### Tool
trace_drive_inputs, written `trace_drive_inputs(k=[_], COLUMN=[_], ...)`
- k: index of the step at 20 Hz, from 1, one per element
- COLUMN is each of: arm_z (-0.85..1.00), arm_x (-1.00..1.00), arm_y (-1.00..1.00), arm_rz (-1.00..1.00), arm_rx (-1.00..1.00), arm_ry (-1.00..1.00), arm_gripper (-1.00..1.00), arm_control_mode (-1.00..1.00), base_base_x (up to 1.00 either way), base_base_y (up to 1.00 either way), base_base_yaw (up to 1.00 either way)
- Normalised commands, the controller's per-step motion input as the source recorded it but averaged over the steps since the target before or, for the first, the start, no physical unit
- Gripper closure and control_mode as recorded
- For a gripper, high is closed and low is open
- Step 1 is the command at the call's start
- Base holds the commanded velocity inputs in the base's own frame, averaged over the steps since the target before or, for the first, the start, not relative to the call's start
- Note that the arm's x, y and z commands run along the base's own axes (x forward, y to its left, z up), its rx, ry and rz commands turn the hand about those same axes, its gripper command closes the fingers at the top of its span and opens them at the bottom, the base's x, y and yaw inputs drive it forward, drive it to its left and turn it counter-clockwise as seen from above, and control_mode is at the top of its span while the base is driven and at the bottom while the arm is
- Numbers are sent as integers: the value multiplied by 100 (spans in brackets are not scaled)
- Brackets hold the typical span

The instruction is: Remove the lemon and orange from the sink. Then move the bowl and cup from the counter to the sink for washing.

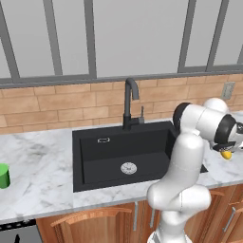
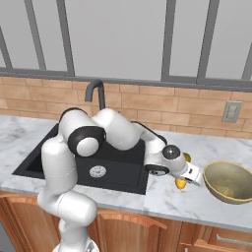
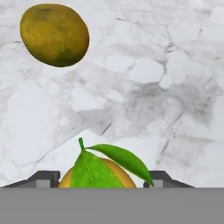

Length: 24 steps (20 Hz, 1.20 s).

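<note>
My gripper (image 2: 182, 180) hangs low over the marble counter right of the sink (image 1: 90, 156), between the sink and the bowl (image 2: 229, 183). The orange (image 3: 119, 177), round with a green leaf, sits between my fingertips (image 3: 43, 178). The jaws stand open, with a slim gap on one side. From the right base camera the orange (image 2: 180, 184) rests at counter level under the hand. The oval lemon (image 3: 54, 35) lies on the counter just beyond it, and the right base view shows the lemon (image 2: 186, 157) behind the hand. The green cup (image 1: 4, 175) stands far left of the sink.
The black basin holds only its silver drain (image 1: 128, 167). The curved black faucet (image 1: 129, 102) rises behind the sink. A brick backsplash with a wall outlet (image 2: 231, 111) runs along the back. The counter's front edge lies close below the gripper.
</note>
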Motion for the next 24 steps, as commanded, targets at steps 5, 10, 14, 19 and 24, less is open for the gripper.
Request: trace_drive_inputs(k=[5,10,14,19,24], arm_z=[4,7,18,29,31], arm_x=[-5,-4,-9,-20,-28], arm_y=[0,0,0,2,0], arm_rz=[-3,-2,-1,-3,-3], arm_rx=[0,0,0,0,0], arm_ry=[1,1,0,0,0], arm_gripper=[-100,-100,-100,-100,-100], arm_control_mode=[-100,-100,-100,-100,-100], base_base_x=[0,0,0,0,0], base_base_y=[0,0,0,0,0], base_base_yaw=[0,0,0,0,0])
